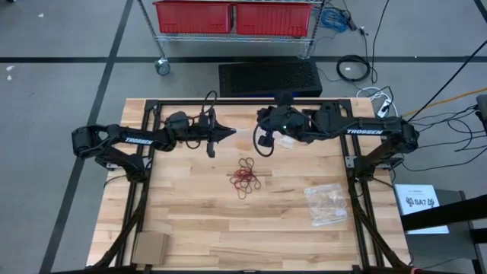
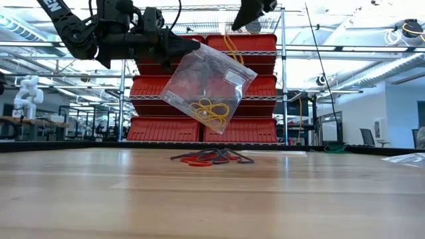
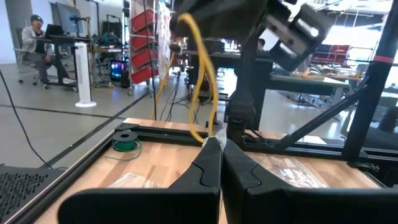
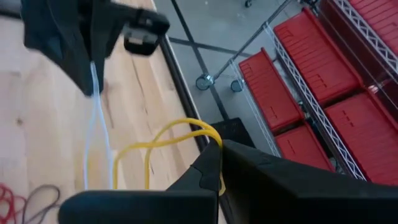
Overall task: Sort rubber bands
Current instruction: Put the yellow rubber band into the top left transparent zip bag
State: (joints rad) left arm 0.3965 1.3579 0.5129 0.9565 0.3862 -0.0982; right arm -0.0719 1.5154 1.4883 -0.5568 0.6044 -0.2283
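A clear plastic bag hangs tilted above the table's middle, with yellow rubber bands in its lower corner. My left gripper is shut on the bag. Just beyond and higher, my right gripper is shut on a long yellow rubber band, which hangs down to the bag's upper edge. A pile of red and dark rubber bands lies on the table below. My left gripper pinches the bag's upper corner between its two fingers, coming in about level from the table's left. The bag hangs below, clear of the table. My right gripper pinches the yellow band's top end between its fingertips, slanting down. The band hangs in loose loops below.
A second clear bag holding light bands lies flat toward the table's right. A cardboard piece sits at the near left corner. A black metal frame borders the tabletop. Red bins on a wire rack stand behind the table.
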